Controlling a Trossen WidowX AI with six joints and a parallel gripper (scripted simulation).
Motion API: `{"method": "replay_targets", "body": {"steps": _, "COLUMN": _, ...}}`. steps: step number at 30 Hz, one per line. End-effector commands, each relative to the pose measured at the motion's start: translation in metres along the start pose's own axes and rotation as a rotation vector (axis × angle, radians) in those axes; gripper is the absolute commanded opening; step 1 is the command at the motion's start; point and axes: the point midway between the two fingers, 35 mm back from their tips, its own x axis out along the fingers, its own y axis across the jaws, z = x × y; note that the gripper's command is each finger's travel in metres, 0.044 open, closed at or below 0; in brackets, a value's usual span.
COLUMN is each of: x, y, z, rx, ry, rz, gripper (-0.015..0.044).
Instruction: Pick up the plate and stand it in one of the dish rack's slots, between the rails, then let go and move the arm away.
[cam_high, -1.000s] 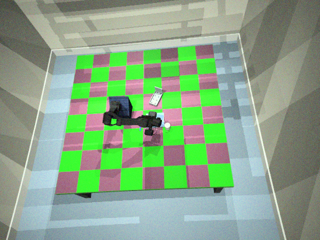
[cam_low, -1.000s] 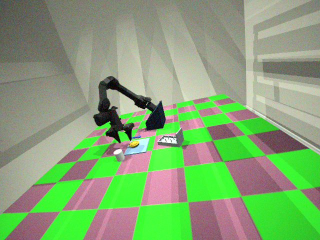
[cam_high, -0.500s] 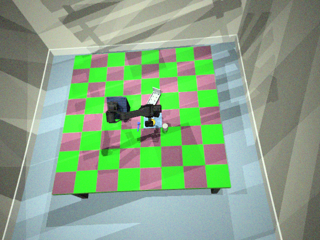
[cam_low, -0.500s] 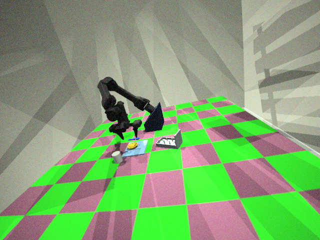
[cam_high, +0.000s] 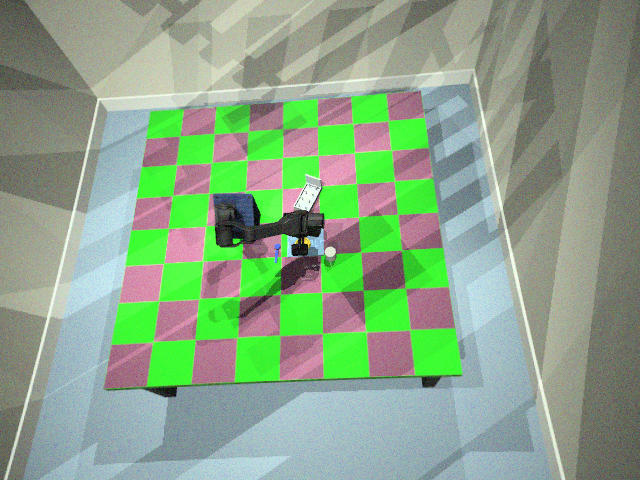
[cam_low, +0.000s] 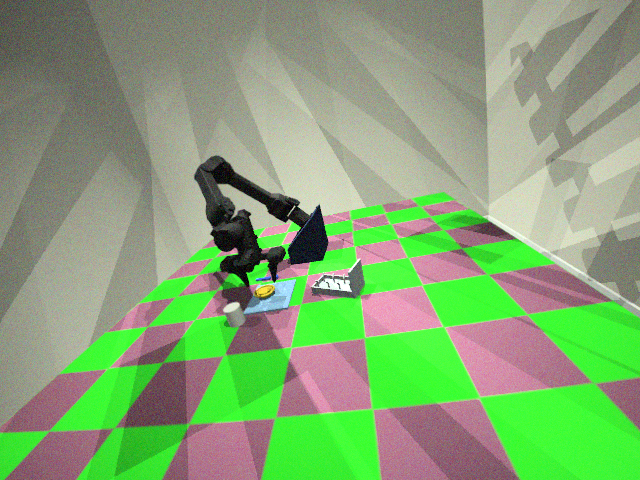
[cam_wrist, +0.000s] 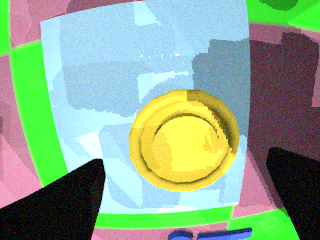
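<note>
A yellow round plate lies flat on a light blue mat. In the top view the hand partly covers it. My gripper is open and empty, pointing down above the plate. In the wrist view the plate shows between and a little beyond the two fingertips, nearer the right part of the mat. The white dish rack stands apart from the mat, with short pegs in rows and a taller panel at one end. It is outside the wrist view.
A white cylinder stands close to the mat's edge. A blue utensil-like object lies beside the mat on the arm-base side. A dark blue wedge-shaped block stands at the arm's base.
</note>
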Motion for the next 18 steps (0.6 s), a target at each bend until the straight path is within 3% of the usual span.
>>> {"method": "replay_targets", "body": {"steps": 1, "x": 0.009, "y": 0.001, "z": -0.001, "rx": -0.008, "ry": 0.006, "rz": -0.005, "gripper": 0.04}}
{"method": "replay_targets", "body": {"steps": 18, "x": 0.036, "y": -0.001, "z": -0.003, "rx": -0.008, "ry": 0.007, "rz": -0.008, "gripper": 0.04}}
